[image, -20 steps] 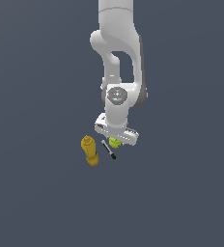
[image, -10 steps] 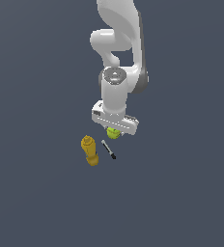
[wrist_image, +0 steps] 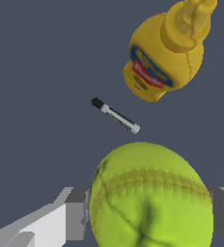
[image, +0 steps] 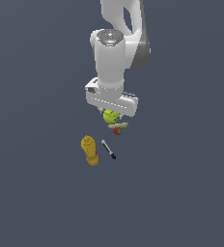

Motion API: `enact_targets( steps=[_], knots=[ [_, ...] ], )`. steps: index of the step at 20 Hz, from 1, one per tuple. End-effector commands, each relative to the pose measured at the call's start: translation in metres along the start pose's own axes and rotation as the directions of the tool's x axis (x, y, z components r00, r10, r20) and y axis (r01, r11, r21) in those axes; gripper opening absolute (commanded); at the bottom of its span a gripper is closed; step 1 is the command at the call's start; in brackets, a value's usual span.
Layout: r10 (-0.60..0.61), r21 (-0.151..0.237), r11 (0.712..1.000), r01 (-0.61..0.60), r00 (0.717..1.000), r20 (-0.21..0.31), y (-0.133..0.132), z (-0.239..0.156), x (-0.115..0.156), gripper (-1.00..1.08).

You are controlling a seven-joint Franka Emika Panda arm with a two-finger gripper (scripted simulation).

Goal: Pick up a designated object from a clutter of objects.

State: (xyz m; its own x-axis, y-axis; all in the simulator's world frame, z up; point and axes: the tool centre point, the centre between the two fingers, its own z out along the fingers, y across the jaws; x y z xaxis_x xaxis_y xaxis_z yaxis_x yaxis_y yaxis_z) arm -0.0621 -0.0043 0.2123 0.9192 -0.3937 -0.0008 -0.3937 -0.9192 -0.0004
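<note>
The designated object, a yellow-green ball [image: 110, 116] with pale seams, sits between the fingers of my gripper [image: 112, 115], just under the white hand. In the wrist view the ball [wrist_image: 150, 198] fills the space between the two grey fingers [wrist_image: 77, 214], which press on both its sides. It appears raised above the clutter of objects. Below it lie a tan flat stick [image: 119, 125] and a tiny red-green piece [image: 117, 130]. The mustard-yellow bottle [image: 89, 150] [wrist_image: 164, 50] and the thin grey-black pen [image: 108, 149] [wrist_image: 115, 115] lie on the floor further towards the exterior view's left.
The dark grey floor [image: 181, 193] stretches around the small group. The white arm [image: 116, 48] rises above the gripper.
The gripper has risen with the ball held between its fingers, uncovering the tan stick and the red-green piece beneath. The bottle and pen have stayed put.
</note>
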Motion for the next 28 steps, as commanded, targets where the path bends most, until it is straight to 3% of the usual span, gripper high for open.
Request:
enact_targets(
  steps=[1, 16, 28],
  knots=[
    [0.000, 0.001, 1.000, 0.000, 1.000, -0.001, 0.006, -0.025, -0.004, -1.00],
    [0.000, 0.001, 1.000, 0.000, 1.000, -0.001, 0.036, -0.160, -0.025, -1.00],
    [0.001, 0.000, 1.000, -0.001, 1.000, -0.001, 0.046, -0.211, -0.029, -1.00]
  ],
)
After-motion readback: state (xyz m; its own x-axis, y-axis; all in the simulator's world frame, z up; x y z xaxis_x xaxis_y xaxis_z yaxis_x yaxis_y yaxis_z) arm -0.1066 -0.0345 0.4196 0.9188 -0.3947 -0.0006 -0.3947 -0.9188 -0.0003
